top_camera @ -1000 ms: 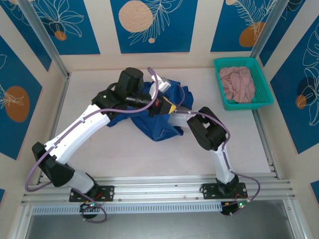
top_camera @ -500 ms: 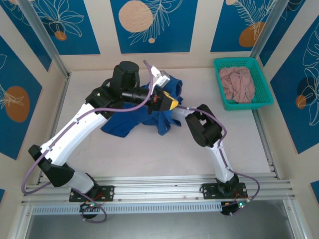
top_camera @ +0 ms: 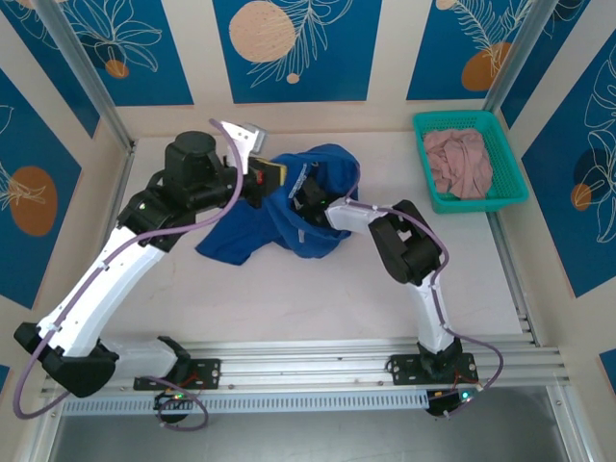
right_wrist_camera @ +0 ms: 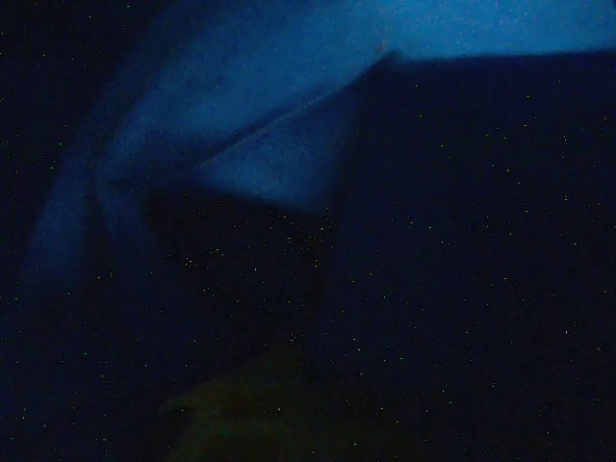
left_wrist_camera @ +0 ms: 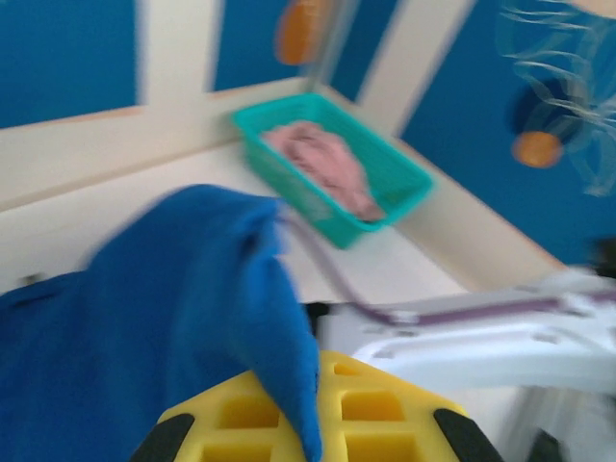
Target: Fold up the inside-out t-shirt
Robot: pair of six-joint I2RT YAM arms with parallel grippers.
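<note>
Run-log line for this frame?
left claw: shut on blue t-shirt | right claw: shut, buried in it, grip unclear | fold: not done, bunched | pink garment: in teal basket

Right gripper [right_wrist_camera: 265, 409] sits buried in the inside-out t-shirt [top_camera: 327, 168], jaws hidden by cloth. Its wrist view is near-black, with folds dim. Left wrist view is motion-smeared: left gripper [left_wrist_camera: 337, 404] cut by the bottom edge, basket [left_wrist_camera: 385, 183] and pink garment [left_wrist_camera: 322, 164] soft.
</note>
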